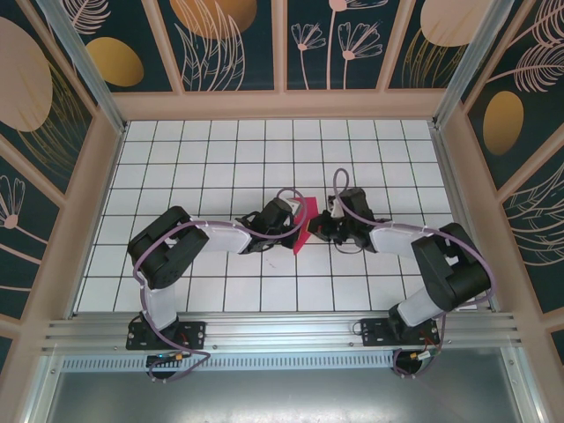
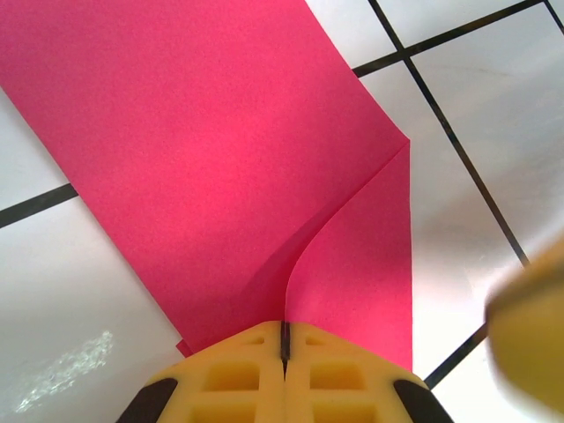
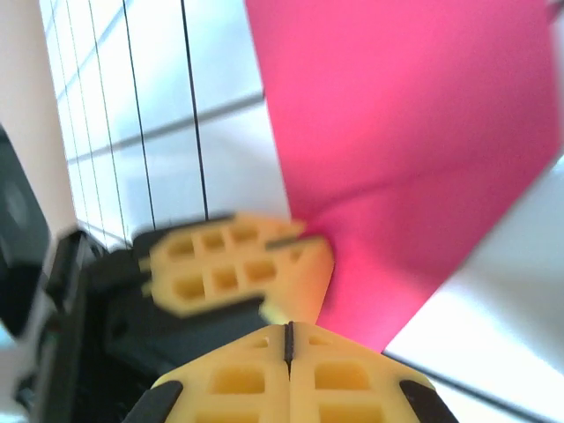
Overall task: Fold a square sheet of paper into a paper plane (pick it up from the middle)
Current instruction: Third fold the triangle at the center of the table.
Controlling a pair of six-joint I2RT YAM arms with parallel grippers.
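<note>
The square sheet of paper [image 2: 203,150] stands half-folded mid-bench [image 1: 176,159]. The left claw [image 2: 284,339] pinches its fold. The right claw [image 3: 288,339] is clenched beside it, maybe gripping an edge. Pull gently and keep the edges matched.

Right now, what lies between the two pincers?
The square sheet of paper, partly folded and pinched in the left pincer. The top view shows it between that and the right pincer.
</note>
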